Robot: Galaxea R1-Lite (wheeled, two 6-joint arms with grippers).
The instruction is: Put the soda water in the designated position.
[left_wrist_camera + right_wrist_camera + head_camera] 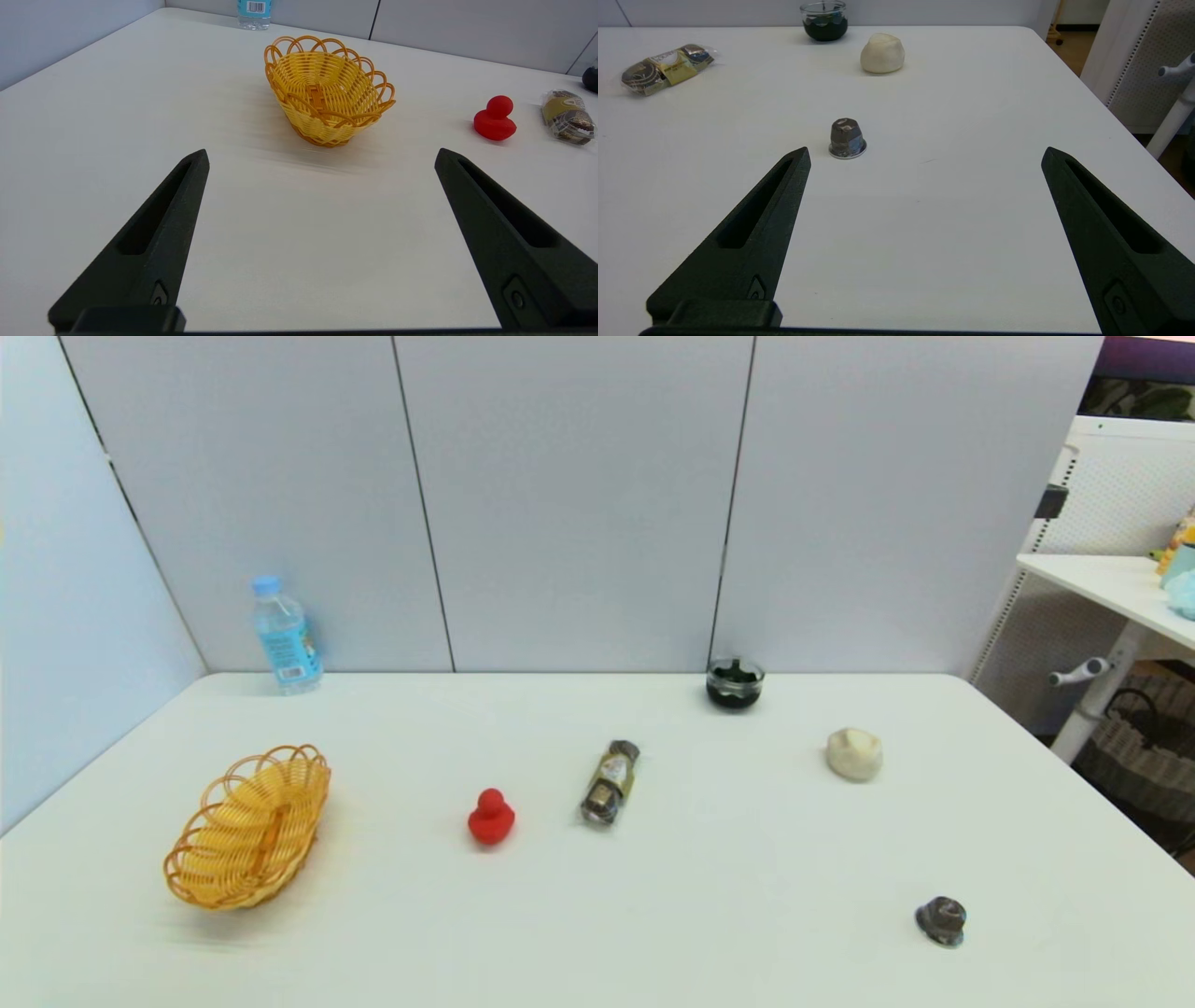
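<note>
Soda water bottle (286, 637) stands untouched by the back wall beyond the wicker basket (250, 826), probably its destination; left gripper (321, 158) and right gripper (924, 156) spread wide, empty.

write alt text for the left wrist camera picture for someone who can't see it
The left hand hangs open and empty over the white table, its two black fingers spread wide. Beyond it sits a yellow wicker basket, with the soda water behind that at the wall. A red toy duck and a wrapped packet lie off to one side.
</note>
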